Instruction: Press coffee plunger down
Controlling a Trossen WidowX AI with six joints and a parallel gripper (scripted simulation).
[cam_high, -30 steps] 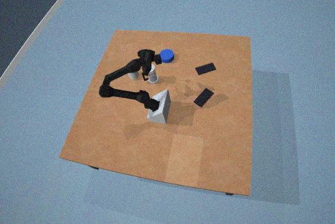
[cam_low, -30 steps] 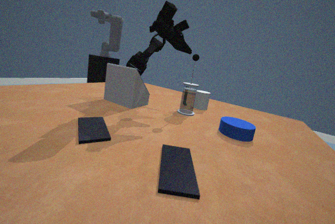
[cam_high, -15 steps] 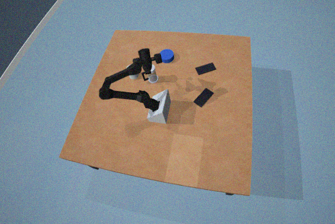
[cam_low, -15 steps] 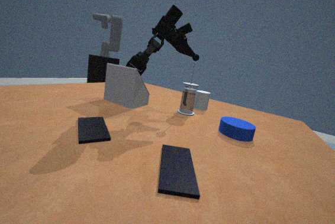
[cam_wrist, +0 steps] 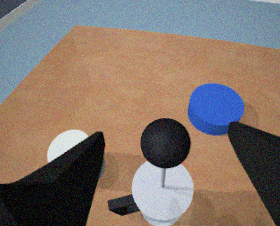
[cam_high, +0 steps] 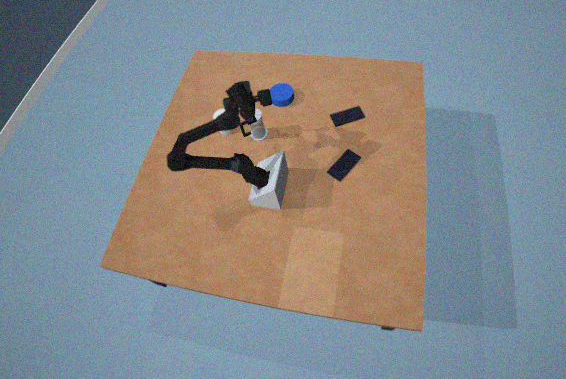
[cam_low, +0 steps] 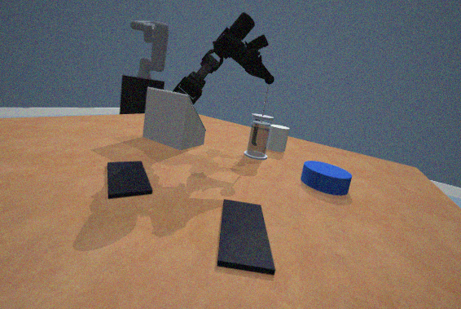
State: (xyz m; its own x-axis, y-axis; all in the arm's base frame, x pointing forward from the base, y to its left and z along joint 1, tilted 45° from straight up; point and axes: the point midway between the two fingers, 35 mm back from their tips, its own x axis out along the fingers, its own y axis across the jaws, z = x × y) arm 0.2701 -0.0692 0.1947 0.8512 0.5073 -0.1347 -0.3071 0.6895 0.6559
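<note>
The coffee press stands upright on the table, a clear cylinder with a white lid and a black side handle. Its thin rod rises far above the lid to a round black knob, so the plunger is up. My gripper is open, pointing down at a slant at knob height. In the wrist view the knob shows between the two fingers with a gap on each side. In the top view the arm hides the knob.
A white cup stands close beside the press. A blue disc lies on its other side. A pale wedge-shaped block is near the arm's base. Two black slabs lie farther off.
</note>
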